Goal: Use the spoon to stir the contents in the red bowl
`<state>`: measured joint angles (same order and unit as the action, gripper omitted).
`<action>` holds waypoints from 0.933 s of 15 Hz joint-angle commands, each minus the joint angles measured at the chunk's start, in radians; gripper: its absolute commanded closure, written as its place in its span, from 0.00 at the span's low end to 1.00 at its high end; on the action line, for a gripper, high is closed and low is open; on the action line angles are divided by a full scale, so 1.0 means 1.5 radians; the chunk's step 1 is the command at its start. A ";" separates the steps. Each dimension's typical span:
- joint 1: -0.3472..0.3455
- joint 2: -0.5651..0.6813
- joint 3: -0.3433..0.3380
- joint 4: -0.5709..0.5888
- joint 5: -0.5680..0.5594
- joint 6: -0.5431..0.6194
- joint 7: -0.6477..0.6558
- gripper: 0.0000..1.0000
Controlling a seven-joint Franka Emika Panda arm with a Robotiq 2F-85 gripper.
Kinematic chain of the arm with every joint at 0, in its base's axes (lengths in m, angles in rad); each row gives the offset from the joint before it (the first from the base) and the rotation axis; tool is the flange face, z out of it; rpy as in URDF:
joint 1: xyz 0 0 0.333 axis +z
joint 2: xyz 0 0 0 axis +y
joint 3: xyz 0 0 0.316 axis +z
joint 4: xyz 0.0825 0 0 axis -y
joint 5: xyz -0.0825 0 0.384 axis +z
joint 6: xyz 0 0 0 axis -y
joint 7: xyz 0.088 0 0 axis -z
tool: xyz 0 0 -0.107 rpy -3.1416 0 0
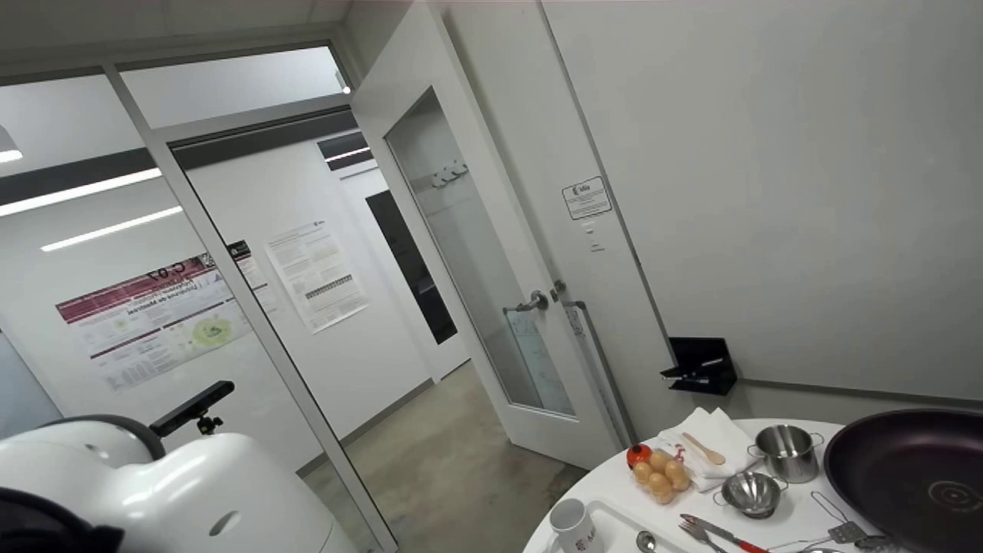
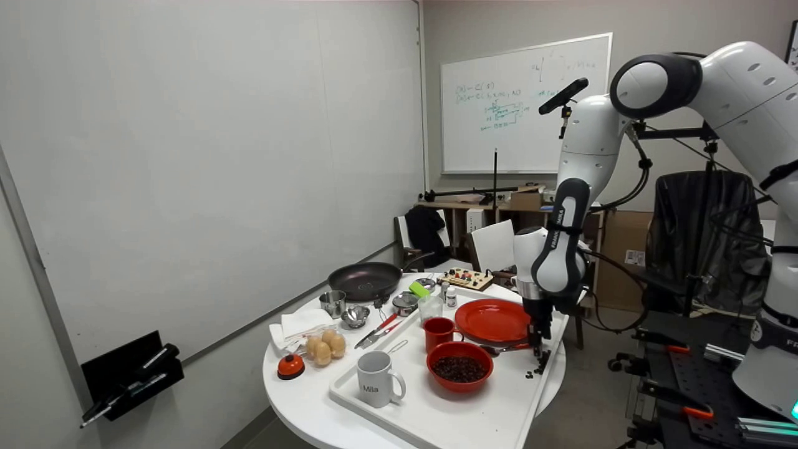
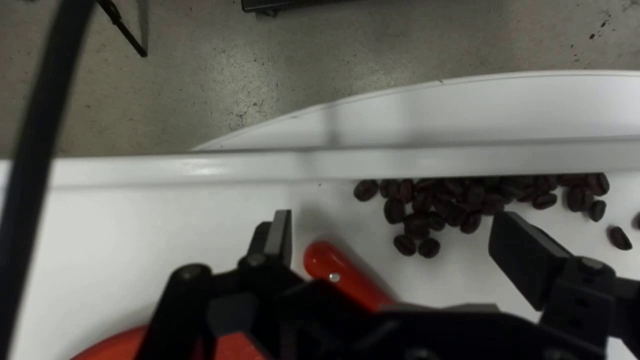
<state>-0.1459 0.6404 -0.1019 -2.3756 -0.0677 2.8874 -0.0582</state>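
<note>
The red bowl (image 2: 459,366), filled with dark beans (image 2: 458,369), stands on the white tray (image 2: 436,418). Beyond it, toward the arm, lies the red-handled spoon (image 2: 512,347); its dark head points toward the bowl side. My gripper (image 2: 538,347) is low over the tray near the end of that handle. In the wrist view the gripper (image 3: 397,242) is wide open, its fingers (image 3: 280,235) apart on either side. The red handle (image 3: 345,275) lies below, closer to the left finger and not gripped; the gripper body hides the rest of the spoon.
Spilled beans (image 3: 450,200) lie along the tray's raised rim (image 3: 250,166). A red plate (image 2: 492,318) is right beside the spoon, with a red mug (image 2: 439,333) and a white mug (image 2: 376,377) near the bowl. Eggs (image 2: 325,347) and a pan (image 2: 365,279) are farther off.
</note>
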 commanded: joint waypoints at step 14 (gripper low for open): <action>-0.028 0.037 -0.007 0.030 -0.001 0.012 -0.034 0.00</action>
<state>-0.1699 0.6888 -0.1073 -2.3420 -0.0677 2.8874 -0.0866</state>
